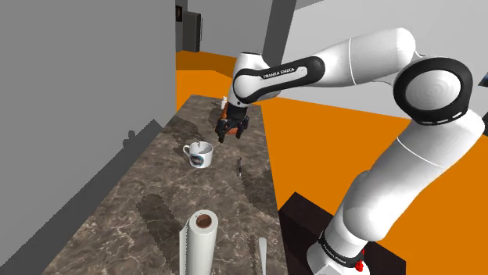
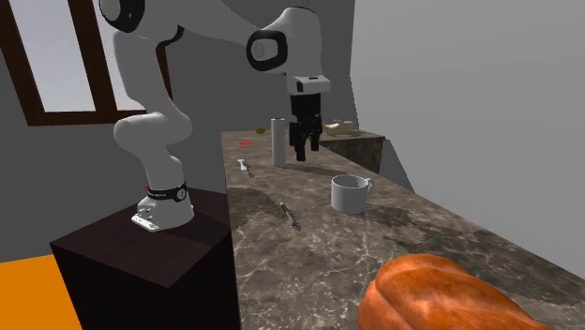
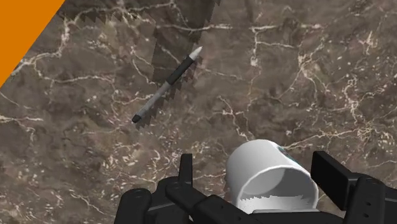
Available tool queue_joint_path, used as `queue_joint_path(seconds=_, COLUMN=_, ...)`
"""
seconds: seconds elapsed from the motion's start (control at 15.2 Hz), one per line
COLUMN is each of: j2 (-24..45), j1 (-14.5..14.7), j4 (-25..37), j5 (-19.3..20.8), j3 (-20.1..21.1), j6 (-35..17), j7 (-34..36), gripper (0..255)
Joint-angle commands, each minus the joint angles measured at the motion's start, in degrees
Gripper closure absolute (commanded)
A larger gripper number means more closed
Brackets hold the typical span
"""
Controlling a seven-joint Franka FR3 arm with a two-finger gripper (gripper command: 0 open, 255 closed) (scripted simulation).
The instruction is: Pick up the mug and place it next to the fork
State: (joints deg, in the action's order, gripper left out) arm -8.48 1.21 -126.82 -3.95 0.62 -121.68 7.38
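Item 1. Mug: pale, upright, mouth up, at mid-counter. The handle turns to the wall-side edge, so the rim and the side facing the gripper are free for a grasp. Not held.

Item 2. Pen: slim and dark, lying flat between the mug and the stand-side edge. It is near the mug but not touching it. Bare counter surrounds it, which looks like enough room to set the mug down.

Item 3. Gripper: released, with the fingers spread wide. It hangs above the counter, a little off the mug toward the stand side. In the wrist view the mug sits between the fingers without contact. The spread probably serves to straddle the mug on the way down. Judged step: approach, with the grasp not yet made.

Item 4. Roll: upright at the near end, well clear of the work.

Item 5. Stand: a dark box against the counter's long edge.
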Motion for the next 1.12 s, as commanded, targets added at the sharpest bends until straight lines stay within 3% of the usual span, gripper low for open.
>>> queue_joint_path(seconds=0.0, j2=4.9, j1=0.0, j4=2.9, j5=0.1, j3=0.0, j6=-2.2, j7=-0.2, gripper=0)
queue_joint_path(seconds=0.46, j2=20.4, j1=0.0, j4=14.7, j5=0.6, j3=0.0, j6=-6.3, j7=-0.7, gripper=0)
queue_joint_path(seconds=1.06, j2=24.3, j1=0.2, j4=13.6, j5=0.5, j3=0.2, j6=-11.3, j7=-0.8, gripper=0)
